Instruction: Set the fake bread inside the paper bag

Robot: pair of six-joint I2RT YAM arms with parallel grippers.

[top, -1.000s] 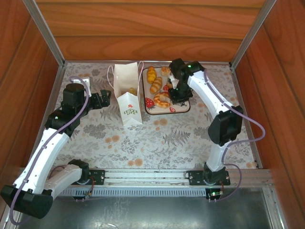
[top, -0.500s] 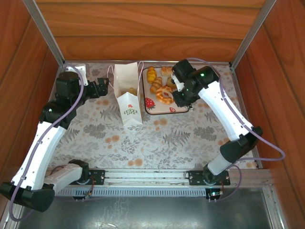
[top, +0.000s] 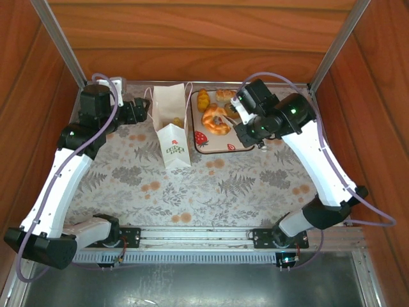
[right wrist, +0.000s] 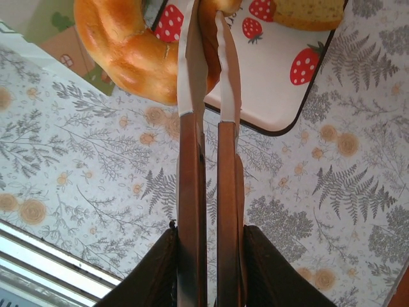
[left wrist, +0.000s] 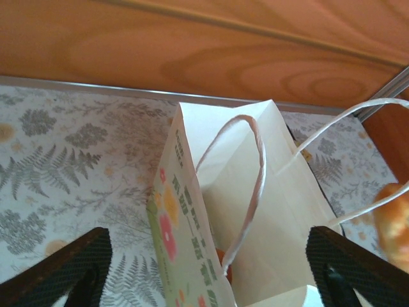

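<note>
one golden-brown curved toy pastry (right wrist: 128,57) is pinched in the tips of tongs held by the right gripper (right wrist: 206,25), over the left part of the strawberry-print tray (right wrist: 281,96), upper centre of the overhead frame. the left gripper (left wrist: 211,268) stands open just left of the small white paper bag (left wrist: 281,211). best to steady the bag's mouth, carry the pastry left over it, and release low.

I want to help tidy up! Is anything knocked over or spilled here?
Nothing stands out. The paper bag stands upright, the strawberry tray lies flat, and the right hand pinches one golden pastry with tongs.
</note>
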